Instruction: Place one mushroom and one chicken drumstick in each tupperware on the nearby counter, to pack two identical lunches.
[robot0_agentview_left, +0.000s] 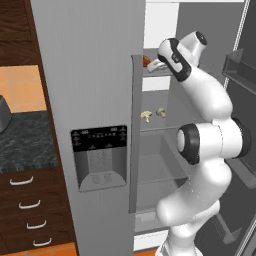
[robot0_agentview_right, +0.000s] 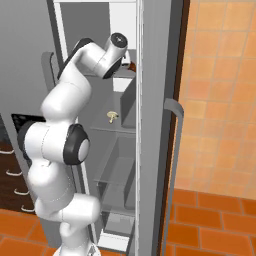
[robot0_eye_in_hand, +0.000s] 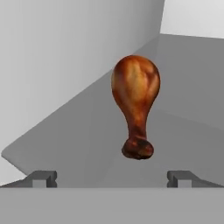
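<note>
One reddish-brown drumstick (robot0_eye_in_hand: 135, 105) lies ahead of the gripper (robot0_eye_in_hand: 112, 178), fingers spread wide, empty. Likely light, firm, slick; grasp the narrow shank.

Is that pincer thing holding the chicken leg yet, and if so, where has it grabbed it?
No, nothing is held. The pincer stands wide open, its tips short of the drumstick, which lies on the fridge shelf ahead, bone end nearest.

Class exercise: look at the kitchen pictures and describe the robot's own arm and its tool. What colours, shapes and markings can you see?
The arm is built of glossy white, rounded segments joined by dark, ring-shaped joints, with no cables but a few small markings to be seen. The tool ends in two small, dark grey, blocky fingertips.
</note>
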